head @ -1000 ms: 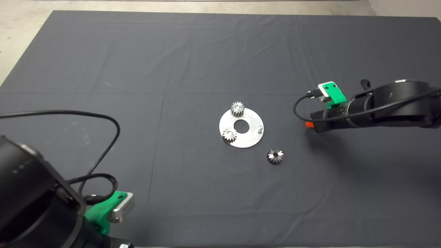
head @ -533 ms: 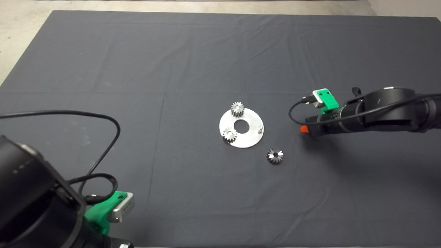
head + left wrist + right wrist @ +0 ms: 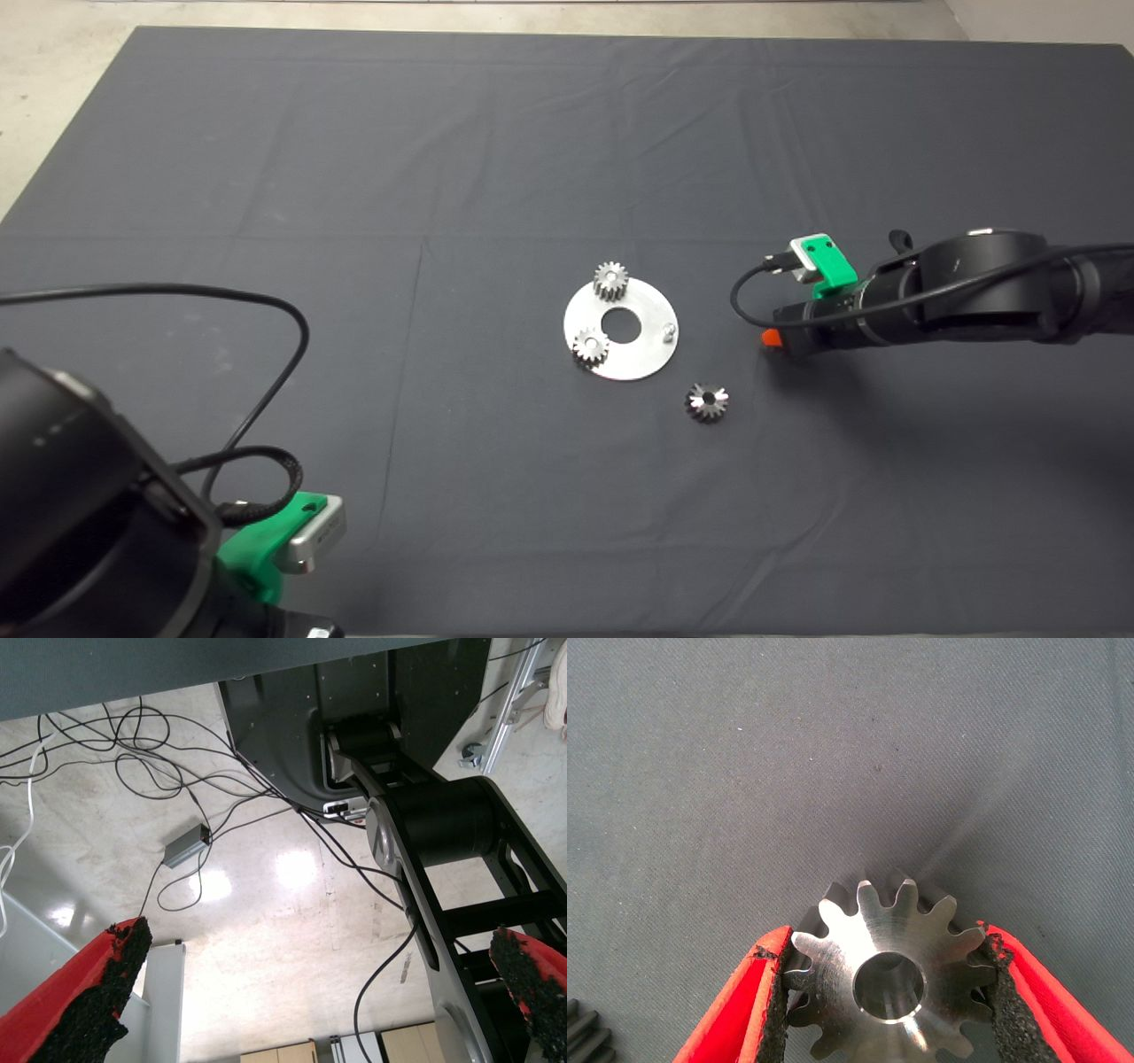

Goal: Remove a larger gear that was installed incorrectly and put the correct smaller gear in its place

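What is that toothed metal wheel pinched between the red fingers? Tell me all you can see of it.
It is the smaller gear, made of shiny steel. It has straight teeth all around its rim, a round centre hole and a flat, brushed-looking face turned toward the wrist camera. The right gripper clamps it on opposite sides, with its black pads pressed against the teeth. The dark mat lies behind it. From above the gear itself is hidden; its gripper is to the right of the round plate.

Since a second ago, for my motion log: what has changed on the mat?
The right gripper, shut on a gear, has moved left toward the round plate. The plate's two gears, the loose gear and the parked left gripper stayed put.
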